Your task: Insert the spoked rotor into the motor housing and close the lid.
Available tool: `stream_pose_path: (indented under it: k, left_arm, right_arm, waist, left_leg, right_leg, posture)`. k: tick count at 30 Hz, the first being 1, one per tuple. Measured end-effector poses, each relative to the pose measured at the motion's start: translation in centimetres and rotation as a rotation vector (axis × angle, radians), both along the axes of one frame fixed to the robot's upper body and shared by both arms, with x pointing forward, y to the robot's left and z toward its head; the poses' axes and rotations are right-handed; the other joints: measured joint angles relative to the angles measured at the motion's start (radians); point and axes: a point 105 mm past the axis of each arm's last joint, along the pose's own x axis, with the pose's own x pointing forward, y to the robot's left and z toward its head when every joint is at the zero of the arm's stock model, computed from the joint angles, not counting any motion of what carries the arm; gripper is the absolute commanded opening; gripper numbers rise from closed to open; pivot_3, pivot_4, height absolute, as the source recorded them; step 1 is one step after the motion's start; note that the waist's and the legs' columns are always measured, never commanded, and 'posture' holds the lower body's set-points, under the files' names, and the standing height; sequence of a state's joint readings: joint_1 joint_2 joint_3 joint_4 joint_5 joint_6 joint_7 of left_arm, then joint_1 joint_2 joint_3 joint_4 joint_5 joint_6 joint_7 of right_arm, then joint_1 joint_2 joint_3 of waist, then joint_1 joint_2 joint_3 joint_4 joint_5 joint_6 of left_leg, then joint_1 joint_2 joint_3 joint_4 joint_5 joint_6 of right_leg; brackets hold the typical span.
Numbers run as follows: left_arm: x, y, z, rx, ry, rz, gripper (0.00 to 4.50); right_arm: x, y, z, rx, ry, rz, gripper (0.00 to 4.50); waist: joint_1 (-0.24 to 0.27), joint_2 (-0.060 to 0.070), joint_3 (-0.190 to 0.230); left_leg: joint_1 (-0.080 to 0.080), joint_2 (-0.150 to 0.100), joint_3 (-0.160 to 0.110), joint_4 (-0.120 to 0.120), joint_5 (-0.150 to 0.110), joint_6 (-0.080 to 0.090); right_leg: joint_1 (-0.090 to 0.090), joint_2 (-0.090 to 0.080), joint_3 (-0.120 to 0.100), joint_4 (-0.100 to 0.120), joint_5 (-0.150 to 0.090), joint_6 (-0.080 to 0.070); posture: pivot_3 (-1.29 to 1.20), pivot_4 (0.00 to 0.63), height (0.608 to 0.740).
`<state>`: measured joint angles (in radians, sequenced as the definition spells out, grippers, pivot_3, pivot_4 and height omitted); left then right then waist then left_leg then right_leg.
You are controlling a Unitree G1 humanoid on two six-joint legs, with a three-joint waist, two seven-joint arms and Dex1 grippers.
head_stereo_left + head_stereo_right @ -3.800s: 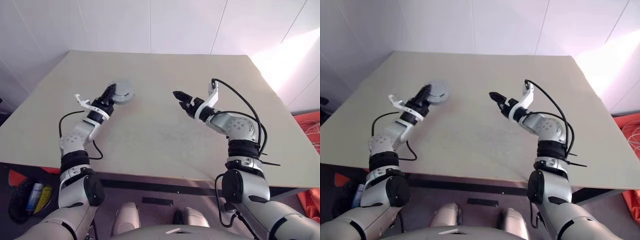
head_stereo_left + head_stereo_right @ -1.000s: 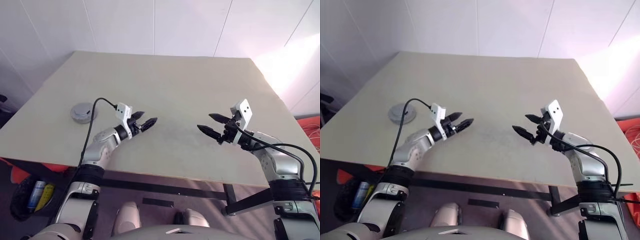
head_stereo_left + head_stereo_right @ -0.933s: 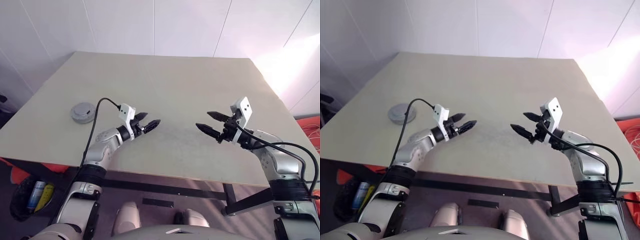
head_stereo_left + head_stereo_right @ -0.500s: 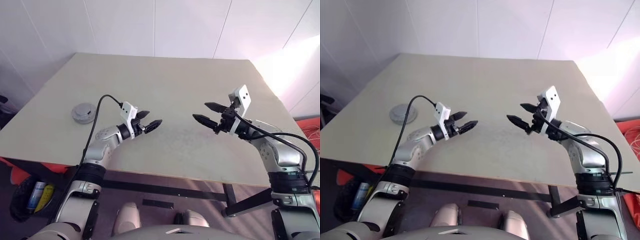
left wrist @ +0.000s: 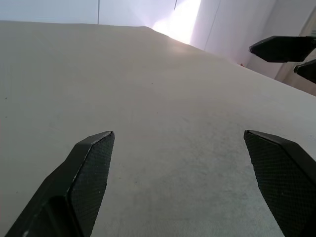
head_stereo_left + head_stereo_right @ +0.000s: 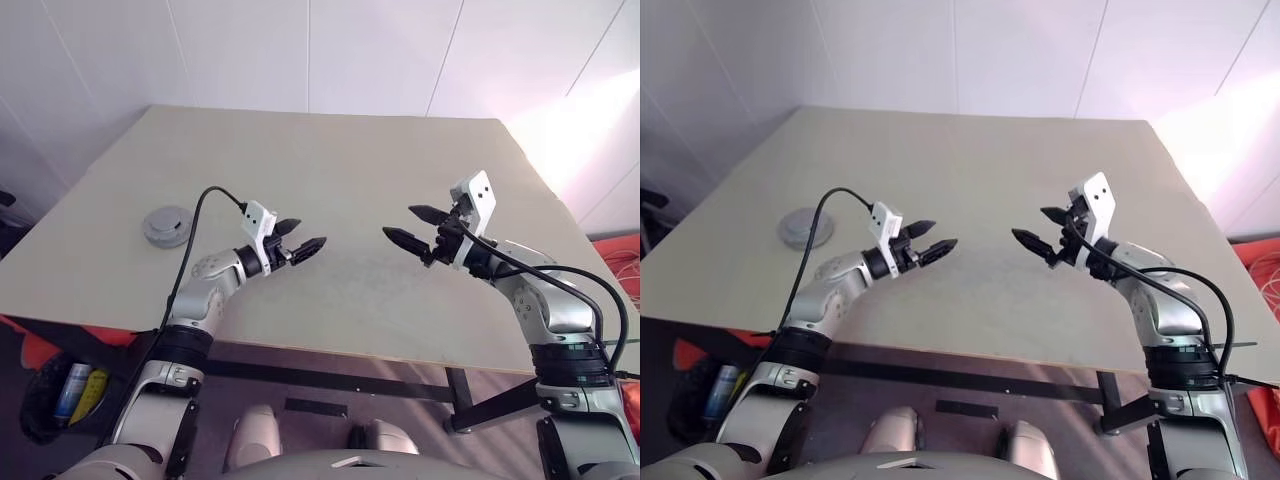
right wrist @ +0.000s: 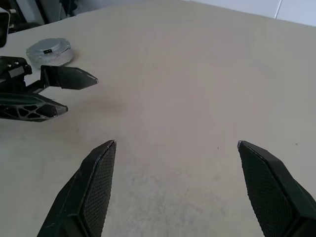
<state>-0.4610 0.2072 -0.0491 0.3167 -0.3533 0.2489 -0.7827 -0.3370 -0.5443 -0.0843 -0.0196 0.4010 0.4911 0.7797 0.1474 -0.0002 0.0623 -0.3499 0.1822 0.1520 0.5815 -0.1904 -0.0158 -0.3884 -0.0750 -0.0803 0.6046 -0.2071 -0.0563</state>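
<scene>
The motor housing [image 6: 167, 225], a short round silver-grey cup, stands near the table's left edge and also appears in the right wrist view [image 7: 49, 51]. A flat round cover, apparently the lid, sits on top of it. The spoked rotor is out of view. My left gripper [image 6: 304, 234] hovers open and empty over the table's middle, well to the right of the housing. Facing it, my right gripper [image 6: 400, 222] hangs open and empty. Each wrist view shows its own open gripper, left [image 5: 178, 133] and right [image 7: 176, 143], over bare table.
The beige table [image 6: 340, 160] stretches wide toward the white wall. A black cable [image 6: 190, 250] loops from my left wrist over the table's front left. A dark bin with bottles [image 6: 62, 392] is on the floor at the left.
Since the earliest frames my left gripper has come away from the housing to the table's middle, and the housing has shifted left. Over the last second the right gripper edged up and leftward.
</scene>
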Motion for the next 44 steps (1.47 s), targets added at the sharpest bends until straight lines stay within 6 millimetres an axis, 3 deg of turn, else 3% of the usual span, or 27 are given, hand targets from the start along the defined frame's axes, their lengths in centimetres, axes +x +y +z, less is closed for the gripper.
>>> stream_pose_path:
  k: [15, 30, 44]
  left_arm:
    - [0.0, -0.4, -0.2, -0.001, 0.001, 0.003, 4.5]
    - [0.3, -0.4, -0.8, 0.004, 0.015, 0.032, 4.5]
    - [0.4, -0.4, -1.3, 0.021, 0.019, 0.04, 4.5]
  right_arm:
    - [0.7, -1.2, -1.4, -0.069, 0.013, -0.059, 4.43]
    - [1.4, -2.3, -4.9, -0.032, 0.005, -0.083, 4.43]
    - [1.9, -3.3, -5.6, -0.026, -0.038, -0.098, 4.43]
  waist:
    - [0.0, 0.0, 0.0]
    - [-0.007, 0.0, 0.0]
    - [-0.023, 0.0, 0.0]
  left_leg:
    - [0.0, 0.0, 0.0, 0.0, 0.0, 0.0]
    - [0.0, 0.0, 0.0, 0.0, 0.0, 0.0]
    - [-0.001, 0.0, 0.0, 0.0, 0.0, 0.0]
  right_leg:
    - [0.0, 0.0, 0.0, 0.0, 0.0, 0.0]
    - [0.0, 0.0, 0.0, 0.0, 0.0, 0.0]
    - [0.0, 0.0, 0.0, 0.0, 0.0, 0.0]
  posture:
    - [0.0, 0.0, 0.74]
    - [0.0, 0.0, 0.74]
    - [0.0, 0.0, 0.74]
